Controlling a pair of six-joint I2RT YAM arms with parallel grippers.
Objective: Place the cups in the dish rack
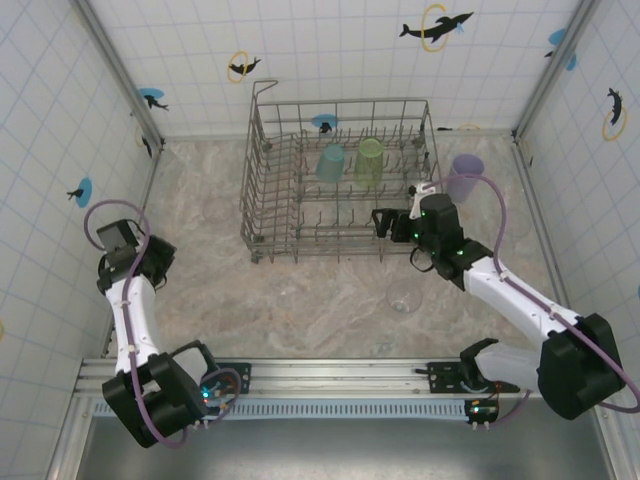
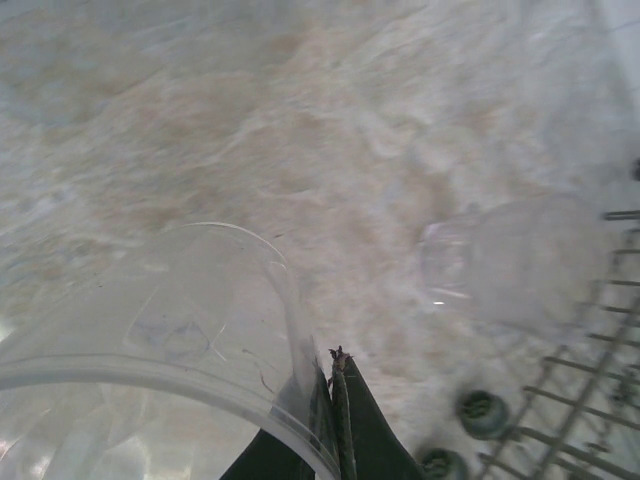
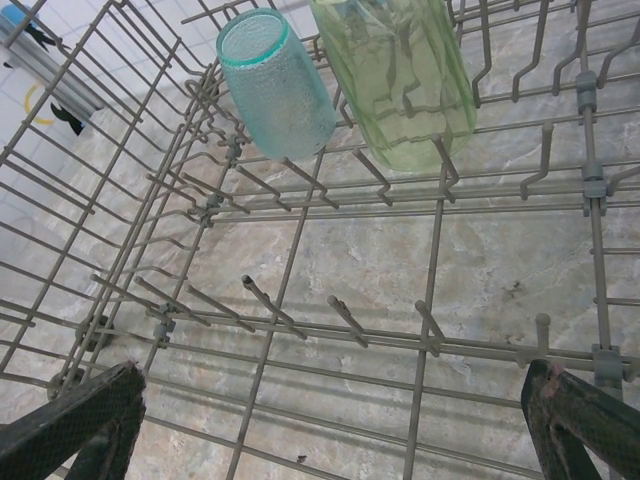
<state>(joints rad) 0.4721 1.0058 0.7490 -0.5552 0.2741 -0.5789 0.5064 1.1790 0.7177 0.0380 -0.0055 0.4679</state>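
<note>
While the left gripper (image 2: 336, 375) stands pinched together on the rim of a clear cup (image 2: 150, 340) at the table's (image 1: 200, 200) left side, the right gripper (image 3: 333, 385) hangs with jaws wide apart and holding nothing over the near-right edge of the rack (image 1: 258, 190). Teal cup (image 3: 275, 85) and green cup (image 3: 405, 75) sit side by side on the rack's far tines. Lavender cup (image 1: 466, 178) stands just right of the rack. A second clear cup (image 1: 402, 297) rests on the table before the rack.

No legible text, no labels, no brands, no numbers
</note>
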